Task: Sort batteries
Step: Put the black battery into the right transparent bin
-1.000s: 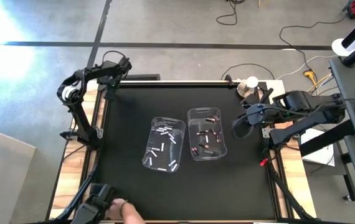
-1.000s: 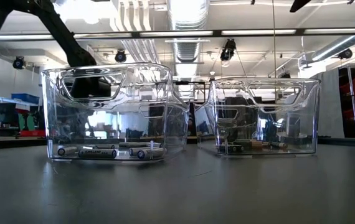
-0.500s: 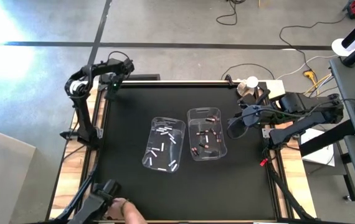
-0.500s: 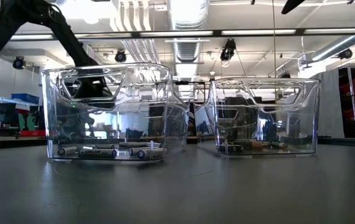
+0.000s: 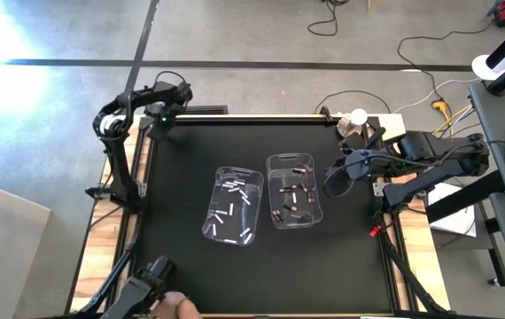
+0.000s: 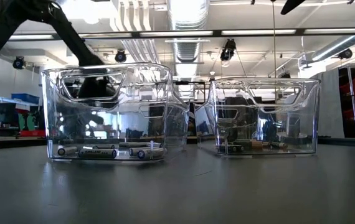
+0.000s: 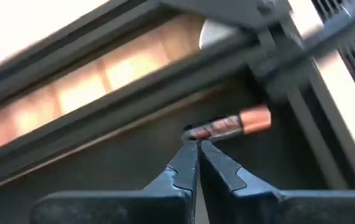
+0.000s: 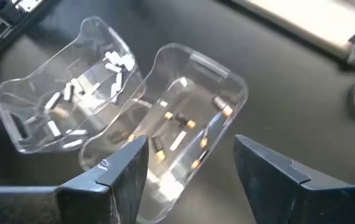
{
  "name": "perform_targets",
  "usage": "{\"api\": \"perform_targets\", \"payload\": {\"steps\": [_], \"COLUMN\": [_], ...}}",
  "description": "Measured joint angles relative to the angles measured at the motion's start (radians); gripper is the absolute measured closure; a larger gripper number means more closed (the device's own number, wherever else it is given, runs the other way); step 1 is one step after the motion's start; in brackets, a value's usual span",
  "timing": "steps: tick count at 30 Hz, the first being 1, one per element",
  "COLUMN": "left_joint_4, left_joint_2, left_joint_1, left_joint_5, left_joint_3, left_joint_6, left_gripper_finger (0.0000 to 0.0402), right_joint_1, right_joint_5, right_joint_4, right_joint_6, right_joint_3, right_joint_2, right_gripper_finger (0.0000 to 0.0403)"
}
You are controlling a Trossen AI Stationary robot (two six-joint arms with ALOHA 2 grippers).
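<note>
- We have our left gripper [image 7: 196, 144] at the far left corner of the bench [image 5: 182, 177], fingers [image 7: 179, 168] pressed together and empty, just short of the dark end of one loose battery [image 7: 227, 126] (copper cap sticking out to the side).
- We have no hold on it: the battery is a small, stiff, smooth cylinder, light enough to lift easily but apt to pivot or slip from a short bite.
- A grip across the middle of the barrel would suit us best; if we carry it, slow and level seems wise.
- The other batteries already lie mostly sorted: the white ones [image 5: 234, 199] in the left bin [image 5: 213, 221] but for one in the right, the dark copper-ended ones [image 5: 293, 197] in the right bin [image 5: 272, 164].
- The loose one matches the dark lot, so we reckon it belongs in the right bin.
- Our right gripper [image 8: 190, 165] waits just beside the right bin, fingers apart and holding nothing.
- A person's hand [image 5: 174, 306] shows at the near bench edge.
</note>
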Motion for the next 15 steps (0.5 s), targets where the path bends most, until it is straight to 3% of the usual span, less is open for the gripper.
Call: {"api": "perform_targets", "payload": {"steps": [6, 11, 13, 15], "left_joint_4": [-0.130, -0.069, -0.010, 0.047], "left_joint_2": [-0.061, -0.057, -0.045, -0.030], "left_joint_1": [-0.068, -0.100, -0.119, -0.136], "left_joint_5": [-0.082, -0.068, -0.018, 0.098], "left_joint_3": [0.094, 0.118, 0.115, 0.111], "left_joint_6": [0.131, 0.567, 0.772, 0.992], "left_gripper_finger": [0.0401, 0.0391, 0.0381, 0.0369], "right_joint_1": [0.000, 0.000, 0.000, 0.000], "right_joint_5": [0.136, 0.164, 0.164, 0.164], "right_joint_4": [0.001, 0.001, 0.002, 0.002], "right_joint_6": [-0.132, -0.146, -0.138, -0.137], "right_joint_3": [0.000, -0.008, -0.023, -0.046], "right_joint_2": [-0.005, -0.005, -0.006, -0.007], "right_gripper_finger": [0.0172, 0.0159, 0.0153, 0.0146]}}
